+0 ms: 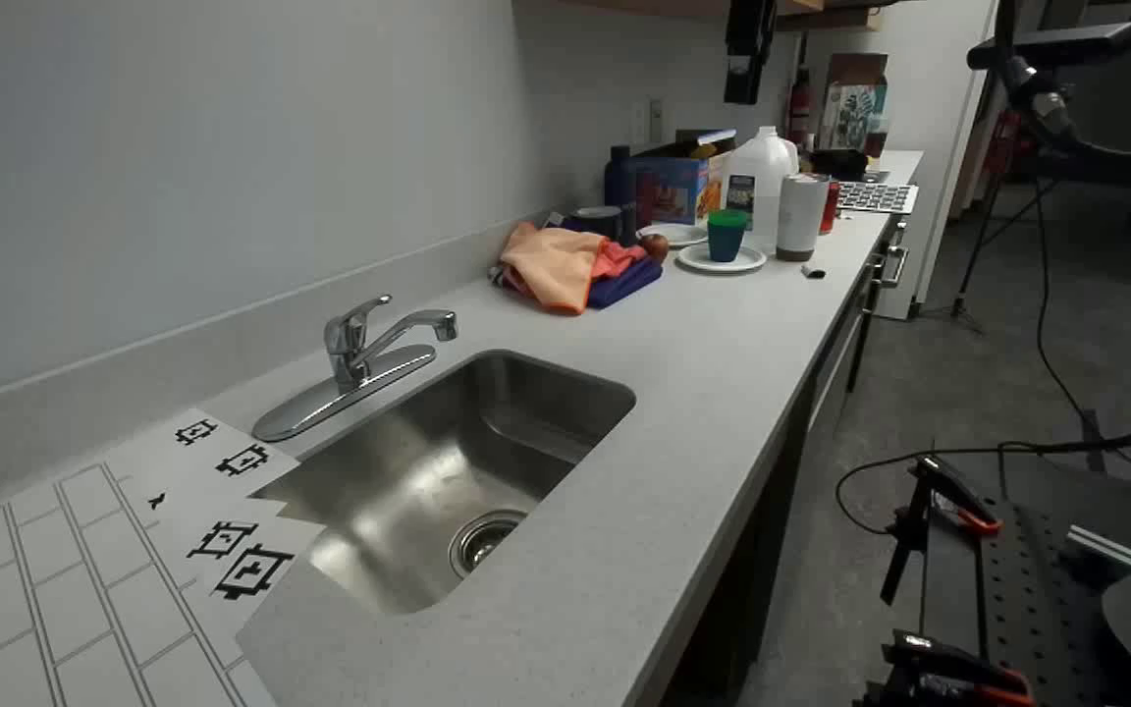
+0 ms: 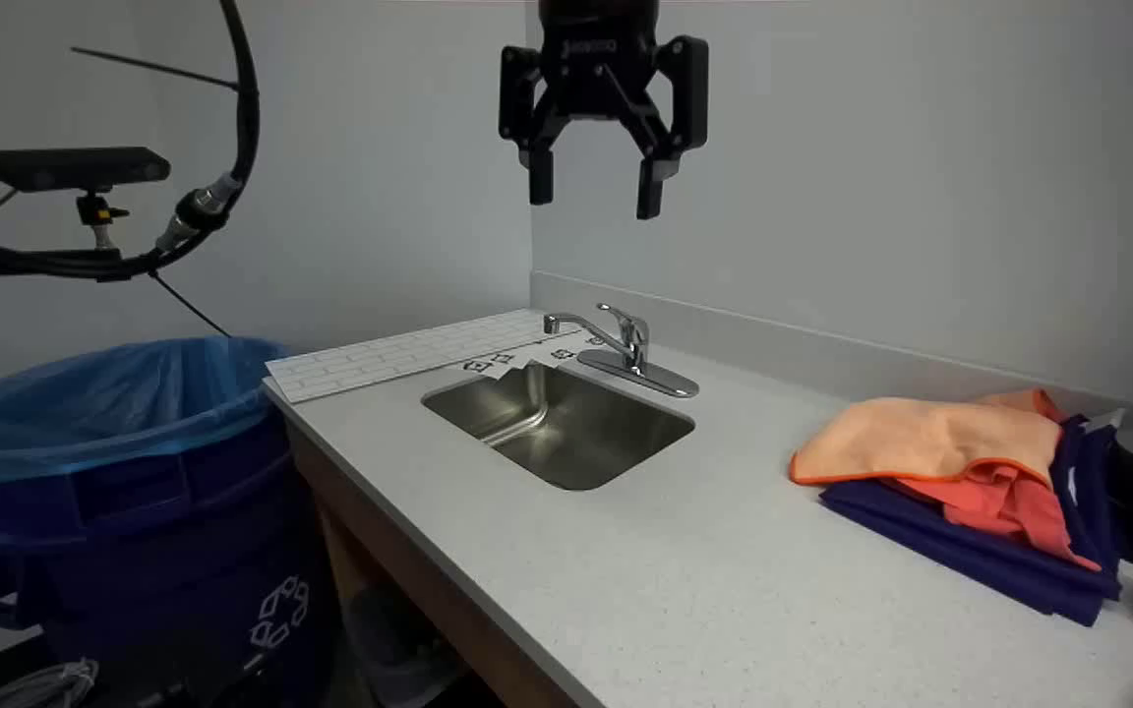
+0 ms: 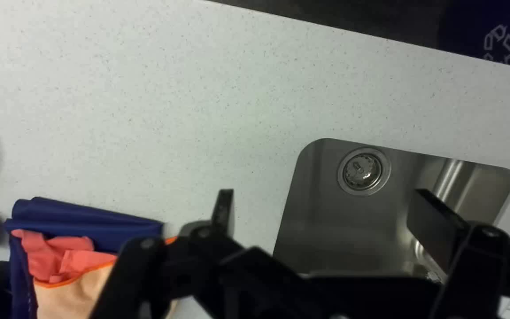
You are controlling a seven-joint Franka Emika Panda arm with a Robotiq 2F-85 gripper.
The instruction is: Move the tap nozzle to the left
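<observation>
The tap nozzle (image 1: pixel 440 322) is a silver spout on a chrome faucet at the wall side of the sink. It also shows in an exterior view (image 2: pixel 553 323), its tip near the sink's back rim. The faucet's lever handle (image 2: pixel 618 317) sits above it. My gripper (image 2: pixel 596 187) hangs pointing down, well above the counter, open and empty. It shows edge-on at the top in an exterior view (image 1: pixel 742 83). In the wrist view the open fingers (image 3: pixel 326 210) span the sink's edge. The nozzle is hidden there, except perhaps a small shiny bit behind the right finger.
The steel sink (image 1: pixel 418 491) is set in the white counter (image 2: pixel 704 551). Folded cloths (image 2: pixel 930 442) lie beyond the sink along the wall. Plates, a green cup (image 1: pixel 727 236) and a jug (image 1: pixel 767 177) stand farther along. Printed marker sheets (image 1: pixel 232 540) lie beside the sink. A blue-lined bin (image 2: pixel 134 472) stands off the counter.
</observation>
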